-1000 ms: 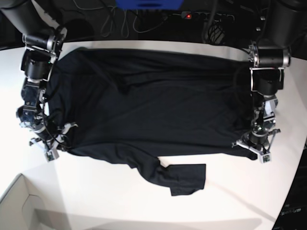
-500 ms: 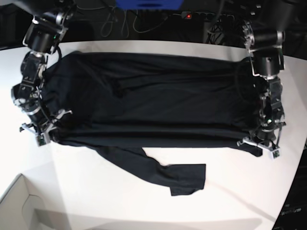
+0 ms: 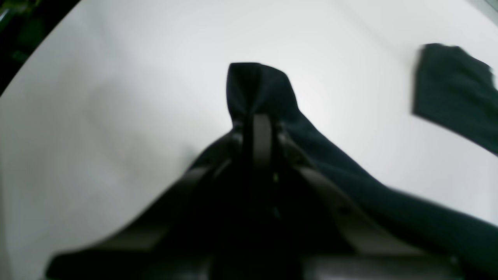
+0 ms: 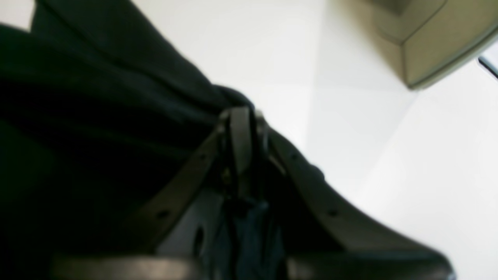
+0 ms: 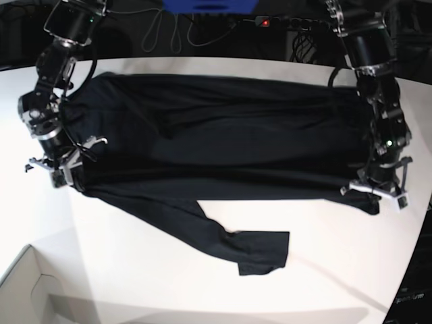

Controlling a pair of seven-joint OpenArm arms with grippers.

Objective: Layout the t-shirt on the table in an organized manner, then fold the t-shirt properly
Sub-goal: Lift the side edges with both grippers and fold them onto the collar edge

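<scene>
Left gripper (image 5: 379, 194): closed on a corner of the t-shirt (image 5: 223, 135), at the middle right of the base view. In the left wrist view the jaws (image 3: 261, 116) are pinched together, with a peak of black cloth standing up past them.

Right gripper (image 5: 59, 172): also clamped on cloth, at the middle left of the base view. The right wrist view shows the jaws (image 4: 240, 116) shut, with fabric bunched along their left side.

Why held so: each claw has one end of the same long edge, so the shirt is drawn into a wide band between them. This looks like a stretch to pull out wrinkles before laying it flat.

T-shirt position: spread across the upper middle of the table (image 5: 169, 283), running nearly from one arm to the other. The gripped edge appears raised; how far it clears the surface cannot be told.

Loose sleeve (image 5: 260, 251): trails down toward the lower centre, lying flat on the white top, untidy.

Arm pose: both arms come in from the top corners of the base view and reach down along the shirt's two ends, wrists turned inward toward the cloth.

Cardboard box (image 5: 27, 290): lower left corner, well apart from the shirt.

Stage: layout not finished; no fold yet made.
</scene>
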